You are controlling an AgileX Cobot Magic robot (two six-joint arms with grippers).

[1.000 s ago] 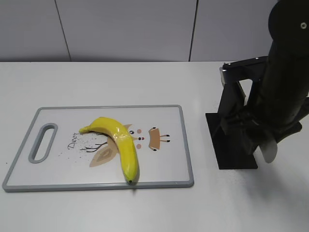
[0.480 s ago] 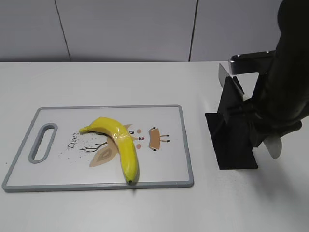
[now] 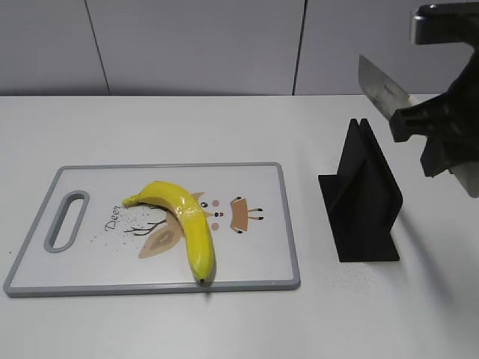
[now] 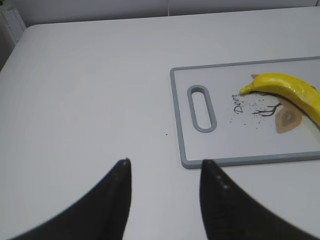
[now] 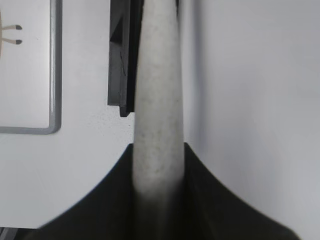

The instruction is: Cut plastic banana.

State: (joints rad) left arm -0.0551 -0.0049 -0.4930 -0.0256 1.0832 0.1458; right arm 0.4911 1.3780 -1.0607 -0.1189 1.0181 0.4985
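Observation:
The yellow plastic banana (image 3: 185,223) lies on the white cutting board (image 3: 254,262), curving from the middle to the front edge; its stem end shows in the left wrist view (image 4: 287,90). My right gripper (image 3: 441,142) is shut on a knife's pale handle (image 5: 159,115) and holds the knife up at the right, blade (image 3: 382,90) in the air above the black knife stand (image 3: 363,198). My left gripper (image 4: 165,167) is open and empty over bare table, left of the board's handle slot (image 4: 201,107).
The grey-rimmed board (image 4: 180,125) has a deer picture and a handle slot at its left end. The black stand (image 5: 120,55) sits right of the board. A grey panelled wall runs behind the white table.
My right gripper has lifted the knife up out of the black stand and raised it toward the upper right. The banana and board have not moved.

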